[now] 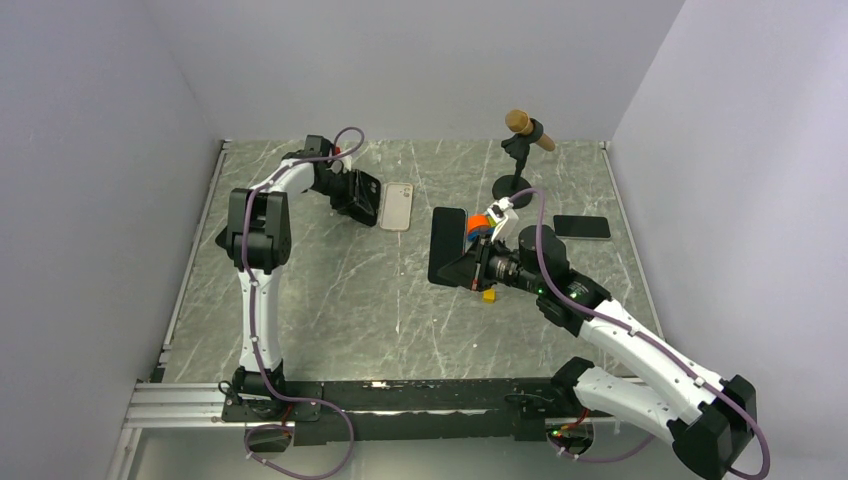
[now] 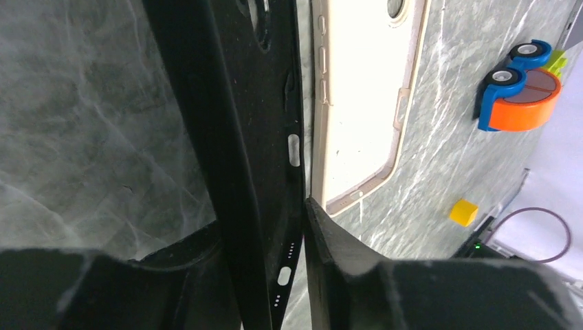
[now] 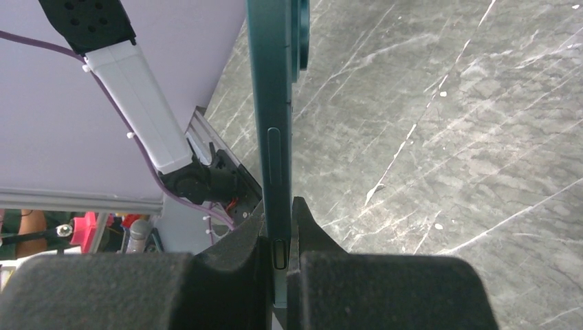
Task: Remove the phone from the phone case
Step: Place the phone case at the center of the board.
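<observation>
Setting: grey marble table (image 1: 330, 300), lilac walls (image 1: 420, 60).
Landmark: beige case (image 1: 397, 206), flat on the table.
Item 1, black case (image 2: 227, 137): just left of the beige case, on edge, pinched in your left gripper (image 2: 265, 234). It looks empty.
Item 2, phone (image 3: 275, 103): right of the beige case and apart from it, clamped in your right gripper (image 3: 278, 240). Its long axis runs across the fingers.
Relation to mind: the phone lies right of the black case, with the beige case between them. Your right arm has it, so I judge them separated.
</observation>
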`<state>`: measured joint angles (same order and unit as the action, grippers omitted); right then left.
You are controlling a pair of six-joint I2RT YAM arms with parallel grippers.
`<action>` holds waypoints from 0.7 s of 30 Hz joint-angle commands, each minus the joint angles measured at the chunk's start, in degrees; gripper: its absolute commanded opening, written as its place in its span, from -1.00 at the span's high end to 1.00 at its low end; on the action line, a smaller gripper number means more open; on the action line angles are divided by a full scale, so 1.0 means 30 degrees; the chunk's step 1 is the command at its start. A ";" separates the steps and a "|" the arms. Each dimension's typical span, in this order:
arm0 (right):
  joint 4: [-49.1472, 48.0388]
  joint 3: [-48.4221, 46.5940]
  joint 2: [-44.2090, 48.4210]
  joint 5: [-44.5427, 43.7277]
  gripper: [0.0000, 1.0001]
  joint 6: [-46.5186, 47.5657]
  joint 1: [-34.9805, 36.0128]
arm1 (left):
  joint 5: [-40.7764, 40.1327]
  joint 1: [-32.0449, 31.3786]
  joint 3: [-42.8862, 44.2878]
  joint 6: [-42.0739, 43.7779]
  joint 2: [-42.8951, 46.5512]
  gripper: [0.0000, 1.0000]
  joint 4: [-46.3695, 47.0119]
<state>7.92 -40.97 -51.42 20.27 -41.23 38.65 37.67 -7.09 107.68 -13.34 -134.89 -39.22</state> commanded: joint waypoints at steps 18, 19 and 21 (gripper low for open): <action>0.4023 -0.0390 0.0594 -1.0039 1.00 -0.5220 -0.1379 | -0.7159 -0.0161 -0.3269 0.0154 0.7245 -0.99 -0.0227; 0.5157 -0.0462 0.0423 -1.1350 1.00 -0.6212 -0.1713 | -0.7415 -0.0281 -0.3576 0.0385 0.8044 -0.99 -0.0029; 0.6491 -0.0249 0.0248 -1.3084 1.00 -0.7493 -0.2572 | -0.8047 -0.0911 -0.3974 0.1012 0.9472 -0.99 0.0271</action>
<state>17.54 -39.00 -50.09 -1.37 -53.06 34.65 19.05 -7.49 97.08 -13.72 -117.49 -39.55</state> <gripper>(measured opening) 0.098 0.994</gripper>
